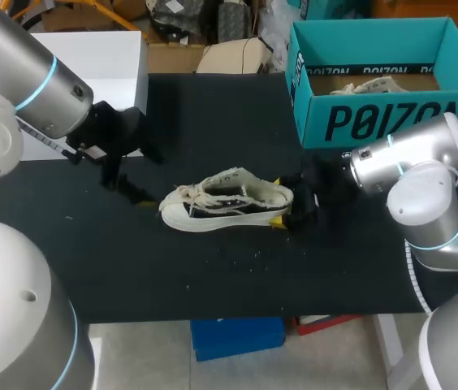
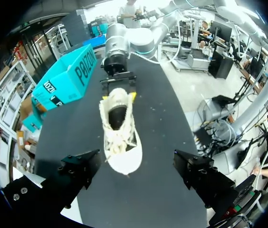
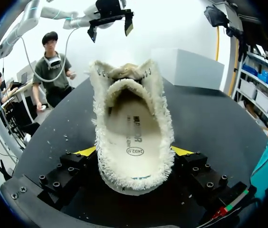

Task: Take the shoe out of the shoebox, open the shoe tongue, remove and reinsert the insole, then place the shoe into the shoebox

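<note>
Right wrist view puts the right gripper (image 3: 134, 156) nearest, its two yellow-tipped fingers pressed against opposite sides of the heel of the shoe (image 3: 131, 118), so it is clamped on the shoe. The shoe's frayed white collar gapes toward the camera, and the pale insole (image 3: 135, 135) lies flat inside, printed side up. Past the insole the tongue (image 3: 124, 71) stands up between the eyelet rows. The shoe rests on the black table (image 3: 210, 118) near its middle, toe pointing away from the right gripper toward my left arm. Beyond the toe hangs the left gripper (image 3: 110, 29), fingers spread wide and touching nothing. From the left wrist view the toe lies between and just ahead of those spread fingers, apart from both, with the white laces (image 2: 117, 137) loose over the front. Farther off, at the table's back right corner in the head view, sits the teal shoebox (image 1: 391, 122), open, well apart from the shoe. A second pale shoe (image 1: 375, 84) lies inside it.
</note>
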Available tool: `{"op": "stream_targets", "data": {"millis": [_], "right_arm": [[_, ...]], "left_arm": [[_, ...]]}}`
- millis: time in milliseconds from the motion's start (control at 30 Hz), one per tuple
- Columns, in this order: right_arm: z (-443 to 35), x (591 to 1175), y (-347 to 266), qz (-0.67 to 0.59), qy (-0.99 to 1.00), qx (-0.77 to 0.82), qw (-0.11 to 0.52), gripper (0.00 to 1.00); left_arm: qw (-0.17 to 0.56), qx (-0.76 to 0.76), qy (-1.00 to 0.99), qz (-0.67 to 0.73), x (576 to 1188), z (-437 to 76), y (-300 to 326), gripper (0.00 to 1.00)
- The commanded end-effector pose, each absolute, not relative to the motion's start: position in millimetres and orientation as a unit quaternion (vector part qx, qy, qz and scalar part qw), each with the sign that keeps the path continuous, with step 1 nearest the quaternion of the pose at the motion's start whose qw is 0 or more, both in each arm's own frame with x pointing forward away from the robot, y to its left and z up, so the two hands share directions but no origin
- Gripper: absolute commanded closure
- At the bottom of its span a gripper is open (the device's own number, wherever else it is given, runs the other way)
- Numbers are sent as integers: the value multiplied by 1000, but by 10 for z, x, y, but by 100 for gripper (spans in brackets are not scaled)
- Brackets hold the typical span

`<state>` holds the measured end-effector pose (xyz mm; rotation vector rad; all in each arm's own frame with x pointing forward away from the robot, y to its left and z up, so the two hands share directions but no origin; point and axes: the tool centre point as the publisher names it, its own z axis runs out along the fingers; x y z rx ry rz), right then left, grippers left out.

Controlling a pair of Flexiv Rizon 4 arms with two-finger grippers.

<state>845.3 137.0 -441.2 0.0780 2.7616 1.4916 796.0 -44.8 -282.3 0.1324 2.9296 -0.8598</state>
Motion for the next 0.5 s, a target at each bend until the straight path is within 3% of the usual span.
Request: {"op": "stream_targets", "data": {"millis": [33,267,500], "right_arm": [[-4425,8457,1395,474,880,26,1,100],[-4425,8457,1395,474,880,26,1,100],[-4425,8457,1395,474,880,26,1,100]], "left_arm": [[46,-15,979,-197,7969,-2601,-570,0],[27,-123,986,-113,8006,-2567,-755,0],[20,-111,986,-125,8006,-2555,-840,0]]}}
